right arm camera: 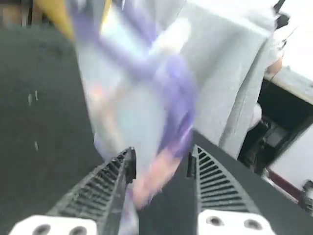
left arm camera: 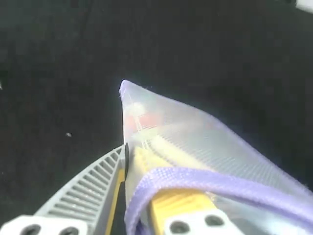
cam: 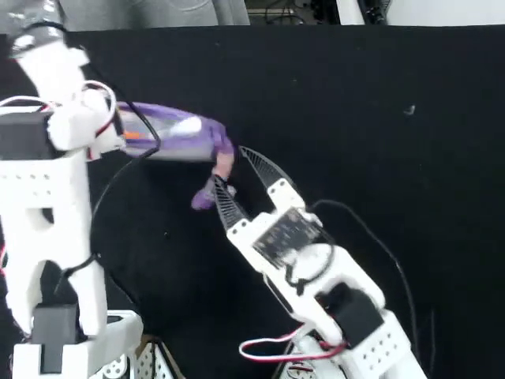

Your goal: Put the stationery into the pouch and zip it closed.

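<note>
The step in hand is judged to be the zipping, and it calls for two opposed pulls. Above the black table point(cam: 379, 95) the pouch point(cam: 170, 134) is held raised, so it should be gripped firmly at one end while the slider is drawn along it in a straight line, level with the zip; a slanted pull would likely twist the soft pouch or snag the teeth.

The left gripper point(left arm camera: 134, 161) is clenched on the near end of the pouch, with the purple edging pinched between its ribbed finger and the yellow one. The right gripper point(cam: 229, 167) is released, its jaws spread at the far end of the pouch. They should be closed only once the tab is squarely between them.

The stationery point(left arm camera: 151, 147) is seen inside the pouch through its clear wall, as yellow and red shapes. The zip tab point(right arm camera: 151, 181), pinkish with purple, hangs from the far end of the pouch, between the spread jaws and not yet pinched. How far the zip is drawn cannot be told.
</note>
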